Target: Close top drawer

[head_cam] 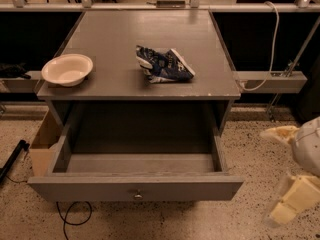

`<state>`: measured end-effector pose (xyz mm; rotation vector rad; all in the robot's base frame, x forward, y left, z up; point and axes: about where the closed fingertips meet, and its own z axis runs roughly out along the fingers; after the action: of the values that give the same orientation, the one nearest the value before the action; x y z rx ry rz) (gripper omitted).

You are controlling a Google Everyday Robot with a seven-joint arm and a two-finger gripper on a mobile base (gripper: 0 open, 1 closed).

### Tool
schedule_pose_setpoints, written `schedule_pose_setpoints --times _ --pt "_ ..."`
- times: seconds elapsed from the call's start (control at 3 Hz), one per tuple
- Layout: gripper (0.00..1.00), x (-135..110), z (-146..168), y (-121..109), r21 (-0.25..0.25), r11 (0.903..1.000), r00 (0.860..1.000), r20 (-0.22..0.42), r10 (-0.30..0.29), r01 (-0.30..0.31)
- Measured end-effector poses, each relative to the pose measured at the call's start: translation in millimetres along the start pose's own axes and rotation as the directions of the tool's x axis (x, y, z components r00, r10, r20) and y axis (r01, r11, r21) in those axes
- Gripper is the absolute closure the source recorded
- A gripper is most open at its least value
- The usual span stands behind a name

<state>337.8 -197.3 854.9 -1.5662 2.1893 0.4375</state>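
Observation:
The top drawer [135, 186] is pulled far out of the grey cabinet. Its box is deep and holds nothing, and its wide flat front has one small round metal knob [137, 196] at the centre, near the bottom of the view. My gripper [270, 176] is at the right edge, low, to the right of the drawer front's right end and apart from it. Its pale fingers [278, 132] are spread open and hold nothing.
On the grey cabinet top [100, 39] are a white bowl [67, 69] at the left and a crumpled blue-and-white chip bag [162, 64] in the middle. A cardboard box [44, 141] and a black cable [70, 219] lie on the speckled floor at the left. A white cable [267, 54] hangs at the right.

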Motion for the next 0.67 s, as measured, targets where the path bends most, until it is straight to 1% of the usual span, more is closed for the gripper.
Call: schedule_pose_setpoints --times 0.33,0.67 --pt "0.00 0 26 2 0.001 0.9999 1.000 -0.001 0.016 -0.016" --pt "0.00 -4 46 1 0.016 0.9997 1.000 -0.017 0.018 -0.018"
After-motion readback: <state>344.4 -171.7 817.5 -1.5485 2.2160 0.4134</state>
